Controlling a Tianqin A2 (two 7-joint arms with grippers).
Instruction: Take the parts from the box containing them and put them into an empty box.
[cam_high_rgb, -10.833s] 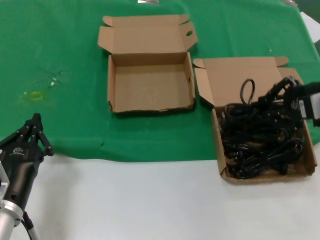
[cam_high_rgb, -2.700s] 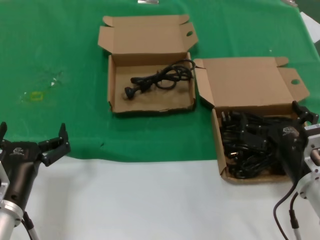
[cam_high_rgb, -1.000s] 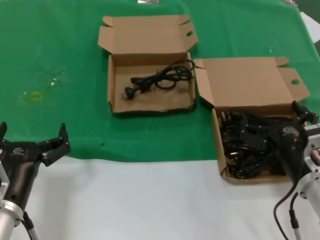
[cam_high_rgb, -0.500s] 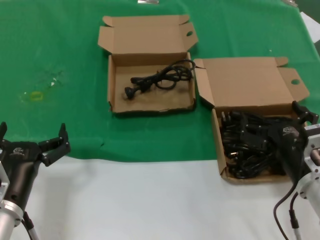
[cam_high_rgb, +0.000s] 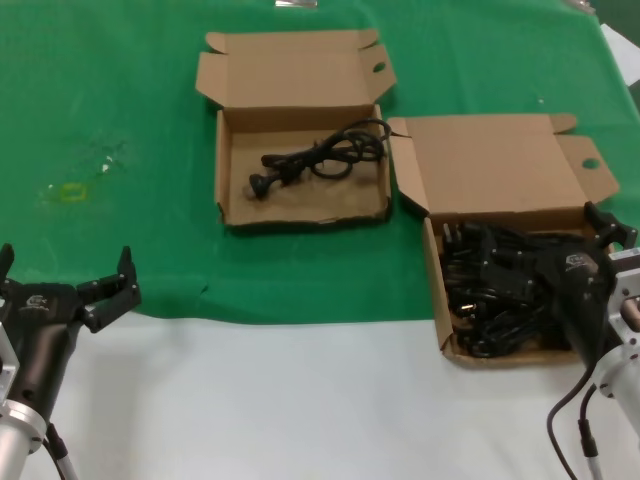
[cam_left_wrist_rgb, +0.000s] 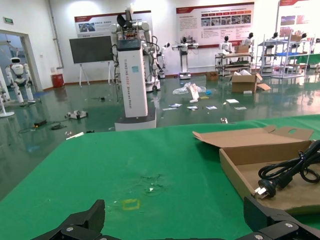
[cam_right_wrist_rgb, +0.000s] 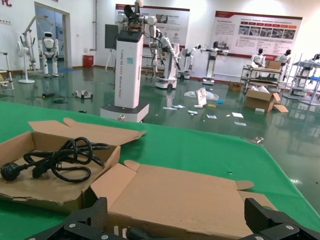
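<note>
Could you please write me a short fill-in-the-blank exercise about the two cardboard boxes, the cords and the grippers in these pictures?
1. The brown cardboard box on the left holds ____ black coiled power cord.
2. The pile of black power cords fills the brown cardboard box on the robot's ____.
3. The left gripper waits with its fingers ____.
4. The right gripper hovers over the ____ box.

Missing words: one; right; open; right
</note>
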